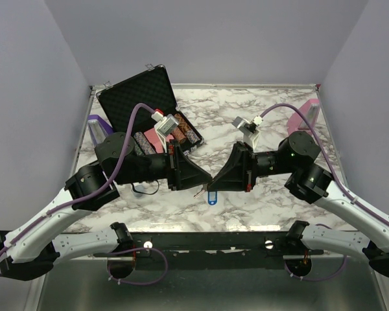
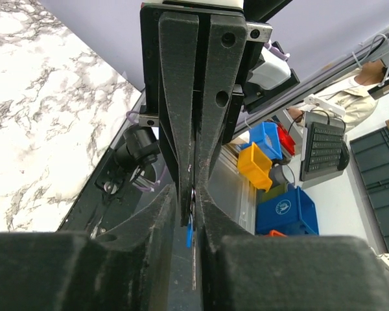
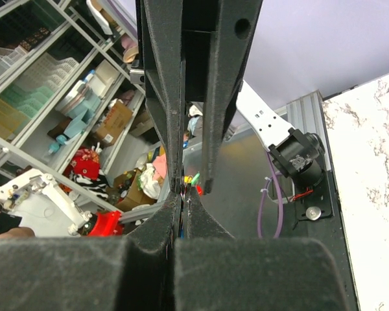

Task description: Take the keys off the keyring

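Both grippers meet tip to tip above the marble table's front middle. My right gripper (image 1: 216, 179) (image 3: 182, 197) is shut on the keyring; a sliver of blue shows between its pads. The blue oval tag (image 1: 212, 198) (image 2: 189, 232) hangs below the tips. The thin silver key (image 2: 194, 265) hangs edge-on in the gap of my left gripper (image 1: 207, 177) (image 2: 193, 207). The left jaws stand a narrow gap apart, astride the right gripper's tips. In the right wrist view, background shows between the left fingers (image 3: 211, 129). Whether the left pads touch the key is not clear.
An open black case (image 1: 139, 97) with rows of poker chips (image 1: 178, 131) stands at the back left, close behind the left arm. A purple object (image 1: 97, 123) lies at the left edge and a pink one (image 1: 306, 113) at the back right. A black cable (image 1: 146, 189) lies under the left wrist.
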You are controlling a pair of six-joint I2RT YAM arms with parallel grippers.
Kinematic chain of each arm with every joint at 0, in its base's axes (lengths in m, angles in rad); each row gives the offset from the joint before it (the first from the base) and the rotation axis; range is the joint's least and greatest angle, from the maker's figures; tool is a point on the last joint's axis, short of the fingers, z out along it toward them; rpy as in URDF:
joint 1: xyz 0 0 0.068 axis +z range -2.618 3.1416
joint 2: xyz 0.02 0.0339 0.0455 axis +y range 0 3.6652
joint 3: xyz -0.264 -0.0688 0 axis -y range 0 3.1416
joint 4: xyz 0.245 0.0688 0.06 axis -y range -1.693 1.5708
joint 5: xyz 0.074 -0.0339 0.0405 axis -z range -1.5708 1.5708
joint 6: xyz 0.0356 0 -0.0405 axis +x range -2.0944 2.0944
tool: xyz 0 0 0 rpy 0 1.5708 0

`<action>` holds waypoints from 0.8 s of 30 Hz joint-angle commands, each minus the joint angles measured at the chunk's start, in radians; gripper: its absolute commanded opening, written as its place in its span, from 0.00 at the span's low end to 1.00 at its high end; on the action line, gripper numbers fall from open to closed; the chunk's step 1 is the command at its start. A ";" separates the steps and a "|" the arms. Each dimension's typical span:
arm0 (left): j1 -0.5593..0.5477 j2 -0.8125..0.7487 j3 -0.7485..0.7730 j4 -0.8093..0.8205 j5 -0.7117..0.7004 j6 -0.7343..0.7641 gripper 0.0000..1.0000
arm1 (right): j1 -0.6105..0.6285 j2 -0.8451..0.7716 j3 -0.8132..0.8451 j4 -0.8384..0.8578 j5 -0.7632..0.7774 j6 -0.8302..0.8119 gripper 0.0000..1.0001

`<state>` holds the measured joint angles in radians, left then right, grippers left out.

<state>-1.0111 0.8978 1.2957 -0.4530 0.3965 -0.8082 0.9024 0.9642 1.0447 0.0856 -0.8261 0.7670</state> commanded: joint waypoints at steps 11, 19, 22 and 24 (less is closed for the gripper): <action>-0.020 -0.022 0.008 -0.036 -0.021 0.030 0.29 | 0.004 -0.015 0.021 0.040 0.022 0.026 0.01; -0.026 -0.025 -0.003 -0.035 -0.024 0.035 0.15 | 0.004 -0.004 0.028 0.062 0.012 0.040 0.01; -0.037 -0.016 0.001 -0.038 -0.027 0.040 0.11 | 0.004 -0.002 0.028 0.074 0.013 0.046 0.01; -0.046 -0.013 0.002 -0.036 -0.031 0.044 0.09 | 0.004 0.001 0.029 0.077 0.007 0.051 0.01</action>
<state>-1.0355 0.8787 1.2957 -0.4583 0.3851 -0.7864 0.9024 0.9642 1.0451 0.1043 -0.8207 0.7971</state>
